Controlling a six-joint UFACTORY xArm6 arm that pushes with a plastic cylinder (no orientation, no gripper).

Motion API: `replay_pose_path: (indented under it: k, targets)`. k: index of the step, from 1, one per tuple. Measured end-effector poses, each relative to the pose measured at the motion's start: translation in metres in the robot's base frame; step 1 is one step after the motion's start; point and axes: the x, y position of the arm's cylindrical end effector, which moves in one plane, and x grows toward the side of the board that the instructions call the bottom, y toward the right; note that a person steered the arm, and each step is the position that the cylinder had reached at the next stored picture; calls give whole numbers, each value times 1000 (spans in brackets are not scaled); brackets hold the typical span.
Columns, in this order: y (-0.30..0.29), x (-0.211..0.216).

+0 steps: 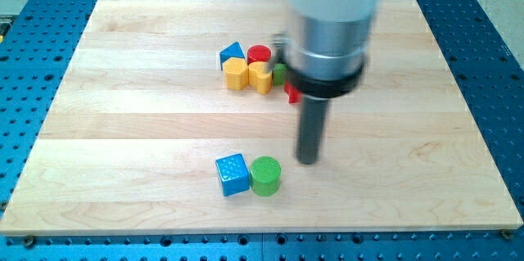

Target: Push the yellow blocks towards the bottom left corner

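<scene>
- Your tool [308, 160] was a bare rod with nothing to clench or release; it grasped nothing and its end rested on the counter [123, 130], just right of the green cylinder [265, 176] and the blue cube [232, 173].
- The two yellow blocks [248, 74] sat side by side in the far cluster, well apart from the rod end, the right one looking heart-shaped.
- The blue triangle [232, 51] and red cylinder [259, 53] touched them on the far side; a green block [280, 72] and a red block [291, 92] lay to their right, half hidden by the arm.
- To do it well, you probably needed to come round to the far right of the yellows and push diagonally towards the near left.
- The likely risk was dragging the neighbours along, so a contact squarely on yellow seemed best.
</scene>
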Motion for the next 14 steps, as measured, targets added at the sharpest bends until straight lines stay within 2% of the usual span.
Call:
replay_pose_path:
  k: [1, 3, 6, 7, 8, 9, 10, 11, 12, 13, 14]
  targets:
    - [23, 13]
    - [-30, 23]
    - [-35, 21]
    - [-37, 7]
    - [-12, -21]
    - [-12, -66]
    - [-20, -94]
    - [-38, -87]
    - [35, -79]
    - [26, -130]
    - [-45, -133]
